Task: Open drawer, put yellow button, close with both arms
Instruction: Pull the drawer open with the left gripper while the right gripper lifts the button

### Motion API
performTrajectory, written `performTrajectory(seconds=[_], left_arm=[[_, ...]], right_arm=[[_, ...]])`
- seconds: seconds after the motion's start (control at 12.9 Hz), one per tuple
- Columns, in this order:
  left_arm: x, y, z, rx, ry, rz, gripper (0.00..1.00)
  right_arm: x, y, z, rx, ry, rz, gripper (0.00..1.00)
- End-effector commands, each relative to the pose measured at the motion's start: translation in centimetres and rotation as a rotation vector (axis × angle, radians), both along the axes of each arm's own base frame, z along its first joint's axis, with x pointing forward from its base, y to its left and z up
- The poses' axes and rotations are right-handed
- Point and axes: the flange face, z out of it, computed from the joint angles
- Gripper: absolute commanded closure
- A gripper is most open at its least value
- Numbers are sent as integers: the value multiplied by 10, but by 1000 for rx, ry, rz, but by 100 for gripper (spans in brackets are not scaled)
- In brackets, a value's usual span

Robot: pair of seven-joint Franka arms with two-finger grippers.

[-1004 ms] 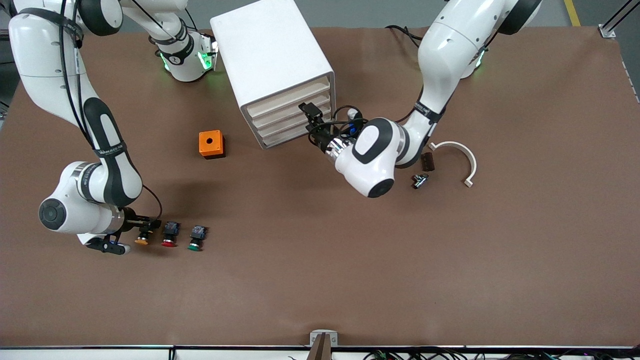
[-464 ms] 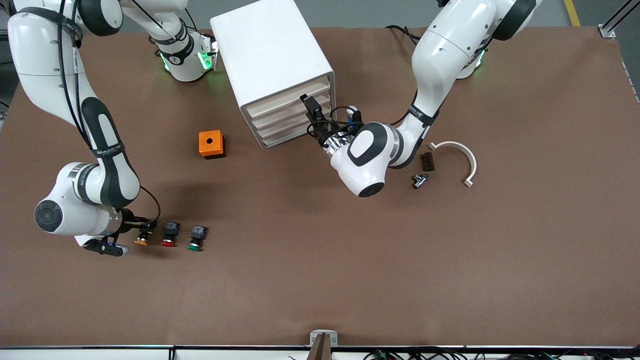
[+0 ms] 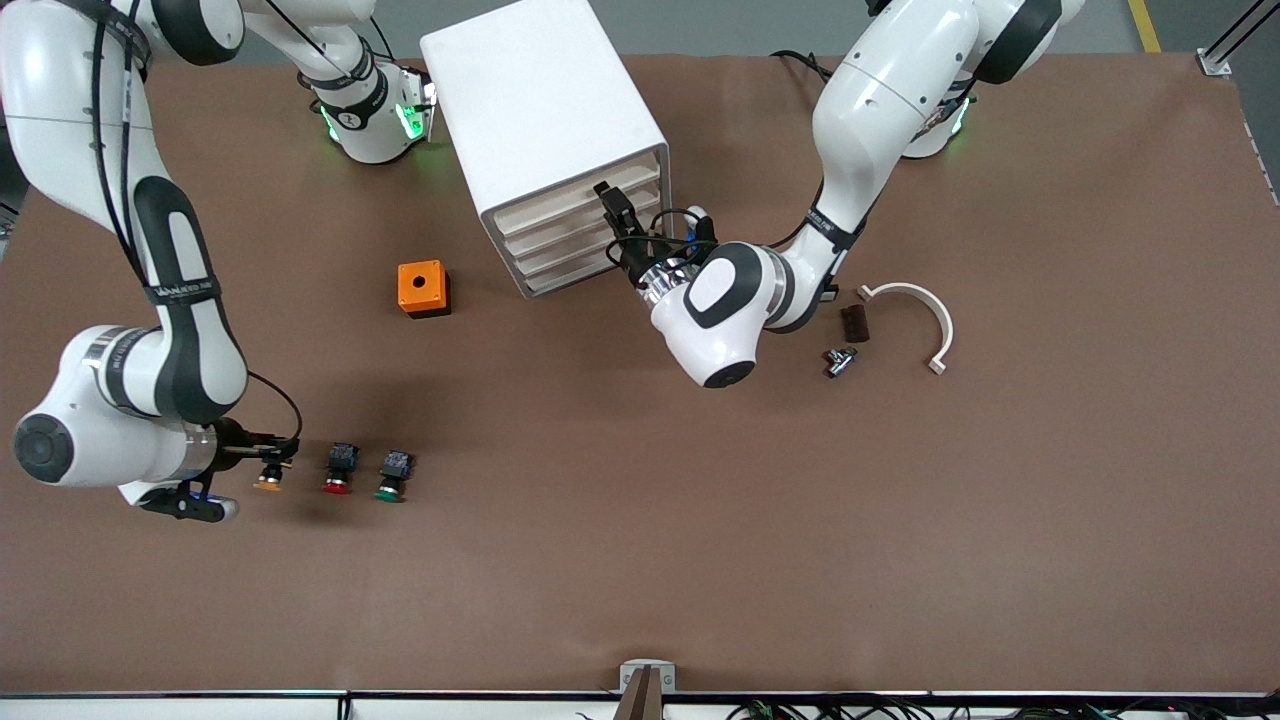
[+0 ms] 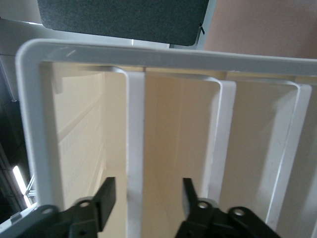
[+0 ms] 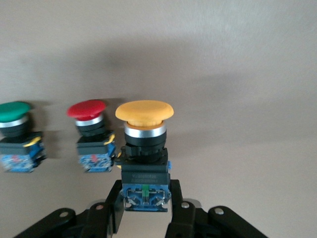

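Near the table's edge at the right arm's end, your right gripper is clamped on the yellow button, beside the red button | your left gripper sits apart at the drawer front of the cabinet, drawer closed

Matt yellow button cap over a shiny metal collar; smooth cream plastic drawer.

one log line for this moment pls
left tool: open astride drawer front | right tool: shut on yellow button | drawer: closed
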Motion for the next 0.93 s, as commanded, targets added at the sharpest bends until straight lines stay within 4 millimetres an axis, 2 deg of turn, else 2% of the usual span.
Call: performTrajectory(seconds=[0.0, 0.08, 0.15, 0.23, 0.39, 0.62, 0.7, 0.85], left_arm=[[-9, -12, -3, -40, 15, -13, 56], [-7, -9, -5, -41, 9, -13, 72], [-5, -5, -9, -65, 5, -12, 92], [-3, -4, -10, -68, 3, -9, 99], [10, 7, -6, -68, -7, 13, 100], [48, 44, -3, -123, -29, 68, 100], [61, 57, 0, -127, -35, 94, 100], [80, 67, 7, -145, -60, 122, 100]], right_arm=[[-1, 4, 48, 34, -18, 18, 97], [-2, 6, 58, 37, -17, 18, 97], [-4, 9, 69, 36, -17, 10, 97], [-6, 17, 83, 34, -14, -13, 97], [-14, 35, 113, 30, 6, -70, 97], [-29, 63, 151, 70, 51, -193, 97], [-34, 79, 164, 67, 68, -238, 97], [-47, 114, 191, 46, 93, -327, 97]])
